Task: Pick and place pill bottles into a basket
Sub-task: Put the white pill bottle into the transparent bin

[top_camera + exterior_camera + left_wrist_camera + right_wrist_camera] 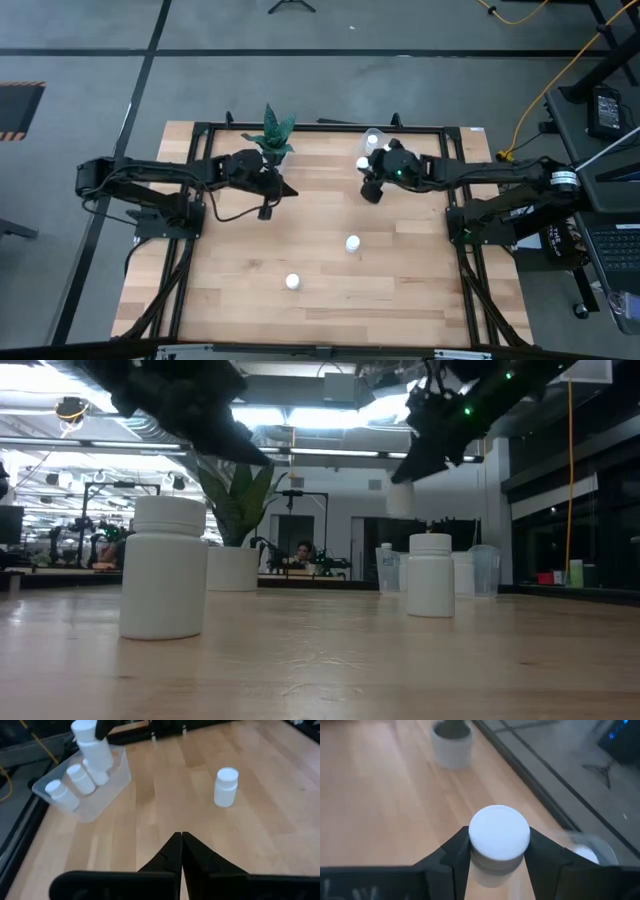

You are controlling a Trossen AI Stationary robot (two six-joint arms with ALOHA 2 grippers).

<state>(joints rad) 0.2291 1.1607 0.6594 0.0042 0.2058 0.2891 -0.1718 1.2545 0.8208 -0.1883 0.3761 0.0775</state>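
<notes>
My right gripper [366,168] is shut on a white pill bottle [499,840], held in the air beside the clear basket [107,795] at the table's far right. The held bottle also shows in the left wrist view [93,747] and the low view [401,501]. Three bottles [80,779] stand in the basket. Two more stand upright on the table: one mid-table [352,243], one nearer the front [292,282]. My left gripper [181,840] is shut and empty, above the table near the plant pot [272,150]. My right gripper pinches the bottle between its two fingers [454,855], on opposite sides of the body just below the cap [499,832]. The bottle is upright and lifted clear of the table, close to the basket's rim.
A white pot with a green plant [272,135] stands at the far edge, left of centre; it also shows in the right wrist view [451,742]. A black frame [320,127] runs around the table. Bare wood lies between the two loose bottles and the near edge.
</notes>
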